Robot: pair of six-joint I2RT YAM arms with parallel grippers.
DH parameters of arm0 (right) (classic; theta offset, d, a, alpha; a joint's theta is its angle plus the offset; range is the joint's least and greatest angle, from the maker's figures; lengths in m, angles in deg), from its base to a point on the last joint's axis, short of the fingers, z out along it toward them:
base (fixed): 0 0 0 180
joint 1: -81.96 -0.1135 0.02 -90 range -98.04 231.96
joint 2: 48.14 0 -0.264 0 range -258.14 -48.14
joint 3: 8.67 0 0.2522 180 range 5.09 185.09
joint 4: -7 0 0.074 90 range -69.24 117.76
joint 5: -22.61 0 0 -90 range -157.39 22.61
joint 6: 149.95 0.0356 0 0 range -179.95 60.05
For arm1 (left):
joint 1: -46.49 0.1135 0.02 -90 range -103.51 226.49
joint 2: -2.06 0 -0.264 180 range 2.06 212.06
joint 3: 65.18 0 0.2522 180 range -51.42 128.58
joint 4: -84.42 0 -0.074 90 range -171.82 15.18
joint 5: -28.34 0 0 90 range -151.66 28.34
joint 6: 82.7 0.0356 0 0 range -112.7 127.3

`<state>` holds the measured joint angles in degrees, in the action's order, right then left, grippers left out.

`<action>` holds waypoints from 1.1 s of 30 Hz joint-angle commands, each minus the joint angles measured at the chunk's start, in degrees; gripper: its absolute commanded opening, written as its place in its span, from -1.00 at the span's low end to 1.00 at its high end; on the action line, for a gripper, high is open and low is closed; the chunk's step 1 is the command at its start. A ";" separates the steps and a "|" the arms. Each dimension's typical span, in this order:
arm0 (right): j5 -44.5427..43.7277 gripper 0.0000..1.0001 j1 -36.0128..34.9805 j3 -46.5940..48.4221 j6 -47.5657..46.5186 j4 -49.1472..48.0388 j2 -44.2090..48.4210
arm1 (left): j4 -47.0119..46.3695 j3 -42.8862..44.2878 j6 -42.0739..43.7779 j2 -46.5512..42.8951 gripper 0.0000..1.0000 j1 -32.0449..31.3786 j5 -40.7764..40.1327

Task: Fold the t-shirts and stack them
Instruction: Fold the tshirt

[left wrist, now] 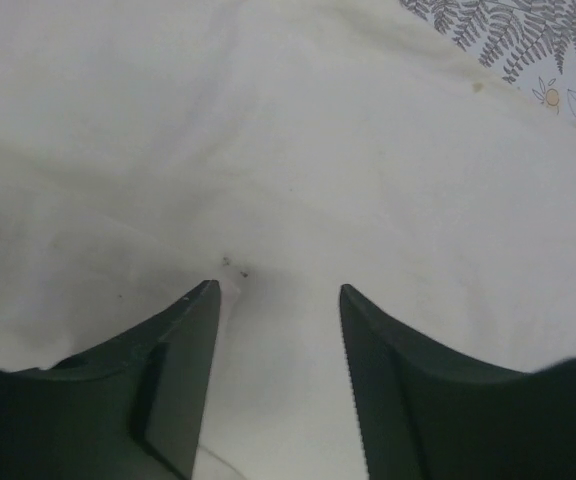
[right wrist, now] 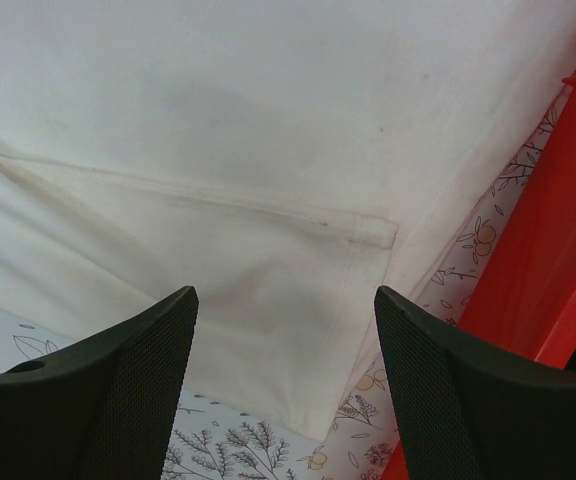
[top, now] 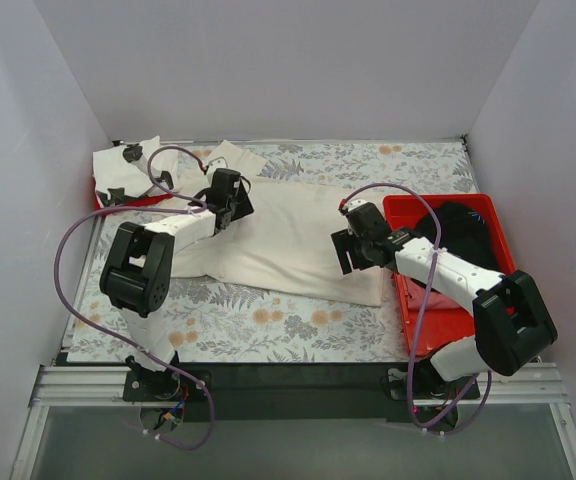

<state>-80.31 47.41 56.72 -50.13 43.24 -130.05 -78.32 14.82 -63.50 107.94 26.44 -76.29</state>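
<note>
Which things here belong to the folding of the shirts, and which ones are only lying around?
For the job:
cream t-shirt, middle
white t-shirt with black marks, far left
black t-shirt, in the red tray

Only lying about:
red tray, right side
floral table cover

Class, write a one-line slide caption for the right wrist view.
Open right pincer hovers over a hemmed corner of the cream t-shirt, beside the red tray.

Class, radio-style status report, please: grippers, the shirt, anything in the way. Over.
Left gripper open over cream t-shirt. Right gripper open over its near-right corner. Shirt lies spread on table. Red tray with black t-shirt close beside right edge.
</note>
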 commanded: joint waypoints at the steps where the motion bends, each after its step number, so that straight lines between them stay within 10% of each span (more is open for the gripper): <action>1: -0.26 0.31 0.27 0.48 -0.68 -1.03 0.17 | 2.21 1.35 2.16 -0.06 0.03 -0.60 -1.63; 15: 0.54 0.31 0.97 0.66 -0.77 -3.14 -2.20 | -0.08 -11.91 0.67 -20.97 0.56 -1.04 -9.27; 33: -2.63 0.29 1.84 0.83 -0.24 -5.34 -5.19 | 3.26 -25.89 -2.49 -24.23 0.64 4.50 -14.28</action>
<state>-80.58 48.29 56.72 -50.48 39.79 -136.43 -74.77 -9.77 -65.40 85.45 30.11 -88.56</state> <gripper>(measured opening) 0.652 0.820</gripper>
